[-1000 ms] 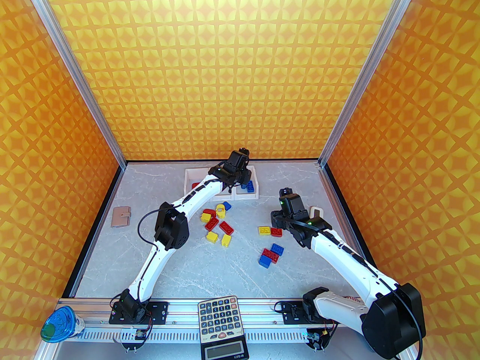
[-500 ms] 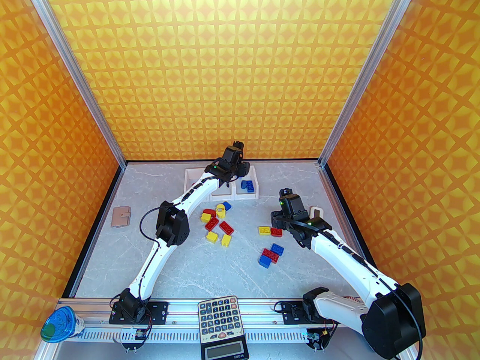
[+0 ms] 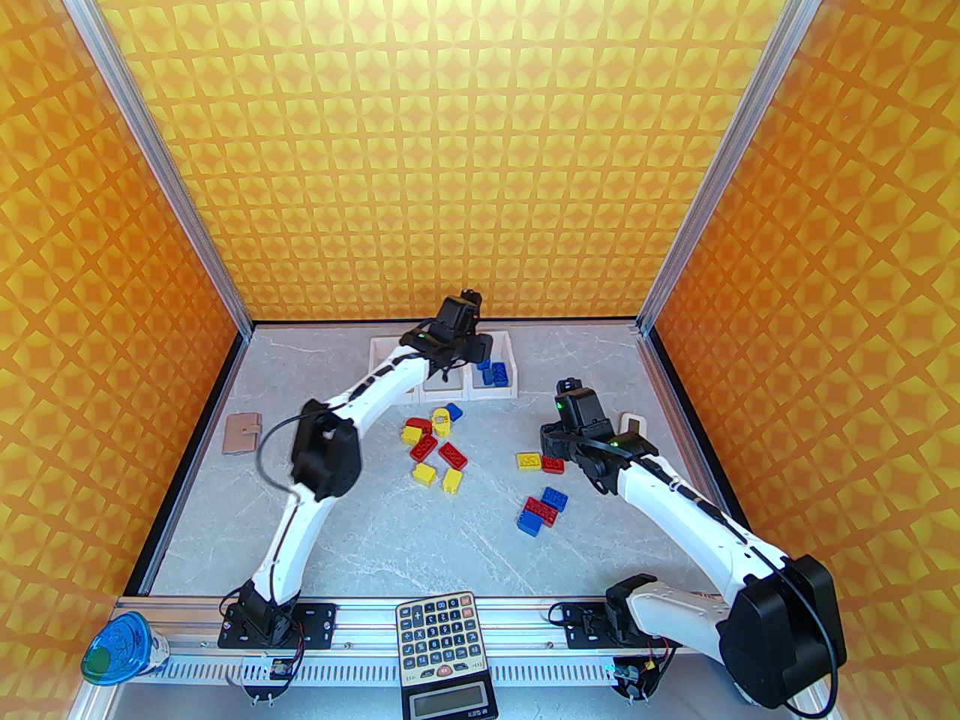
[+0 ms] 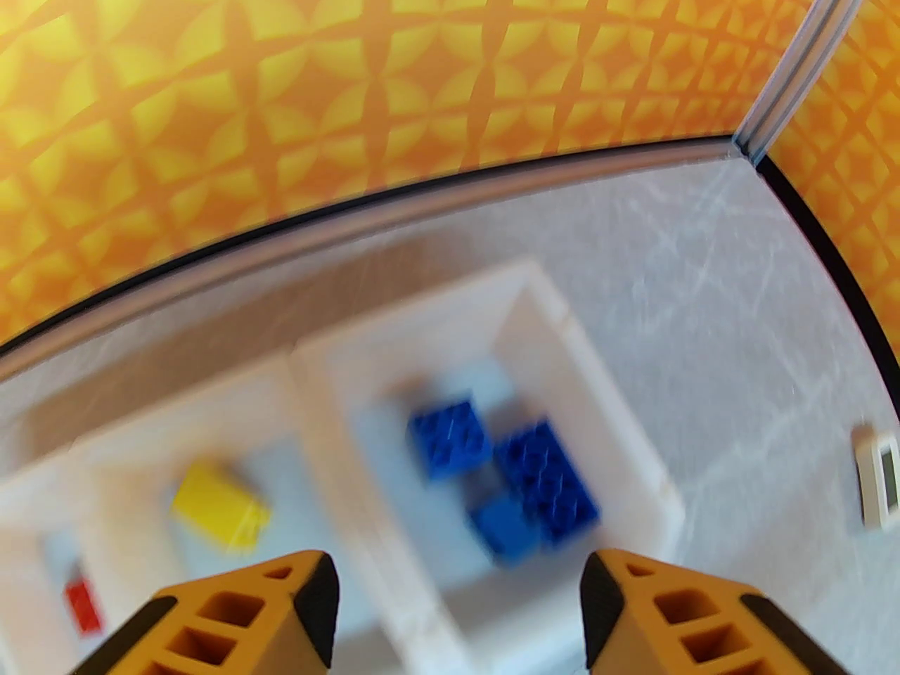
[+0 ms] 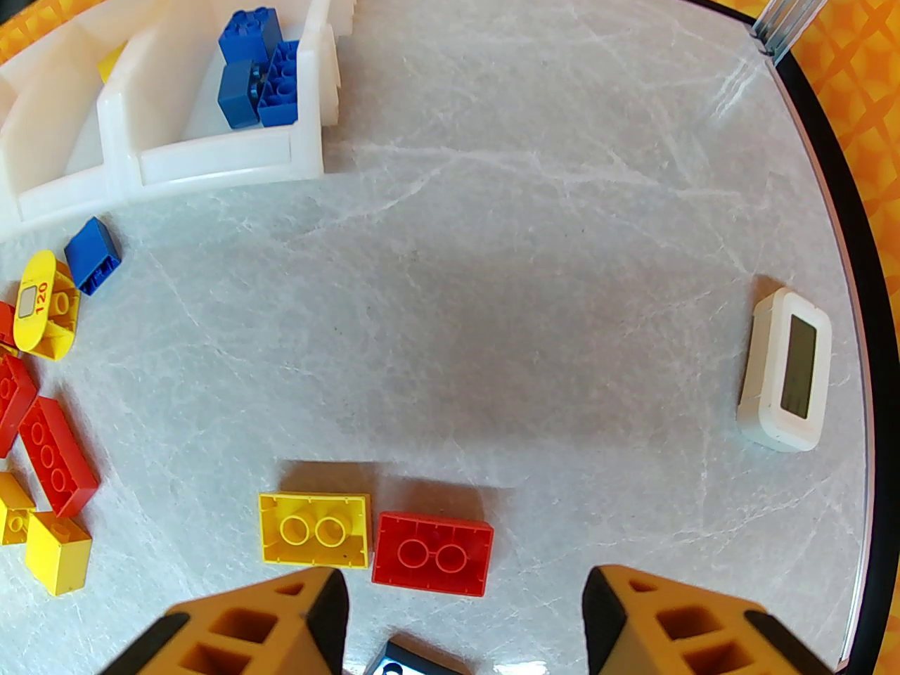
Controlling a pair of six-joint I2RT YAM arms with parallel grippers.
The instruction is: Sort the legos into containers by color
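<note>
Carrying the whole job, the grey marbled bench (image 3: 420,552) has the containers (image 3: 491,394) set against its far edge. They form a row of three white bins joined side by side, likely so both arms can reach them while the middle stays free for loose pieces.

The left claw (image 4: 457,588) hangs above that row, jaws spread wide with nothing between them, roughly over the wall dividing the middle and right bins. That spot suits dropping off rather than picking up.

The right claw (image 5: 464,602), likewise spread and empty, hovers low over the right side of the bench. A red oblong brick (image 5: 430,553) sits just ahead of its gap, with a yellow brick (image 5: 314,528) just beside it, so red looks like its next pick.

Most of the legos (image 3: 435,447) lie unsorted. A red-and-yellow cluster with one blue piece sits just in front of the bins, and a small blue-and-red group (image 3: 541,511) sits nearer the arms.

Each bin already shows its colour: blue bricks (image 5: 256,74) in the right bin, a yellow piece (image 4: 221,507) in the middle and a red piece (image 4: 83,605) in the left.
</note>
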